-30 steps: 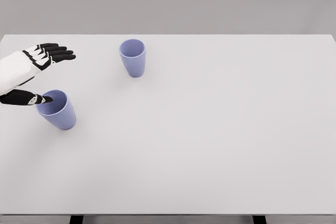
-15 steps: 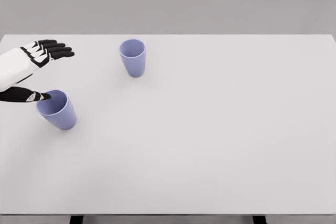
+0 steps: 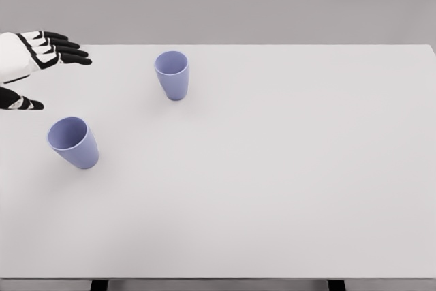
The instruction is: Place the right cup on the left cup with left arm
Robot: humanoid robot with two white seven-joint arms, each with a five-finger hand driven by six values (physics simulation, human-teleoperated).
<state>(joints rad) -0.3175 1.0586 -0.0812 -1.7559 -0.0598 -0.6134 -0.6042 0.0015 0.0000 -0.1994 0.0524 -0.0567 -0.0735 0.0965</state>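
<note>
Two lavender cups stand upright on the white table. The left cup is near the table's left side. The right cup stands farther back, left of the middle. My left hand hovers at the far left edge of the picture, above and behind the left cup, clear of it. Its black fingers are spread and point right toward the right cup; the thumb hangs lower. It holds nothing. The right arm does not show.
The table's far edge runs along the top against a grey wall. The near edge shows at the bottom with dark legs under it.
My left hand has risen and pulled back to the left; its thumb, which was at the left cup's rim, is now well away from it. Both cups have stayed put.
</note>
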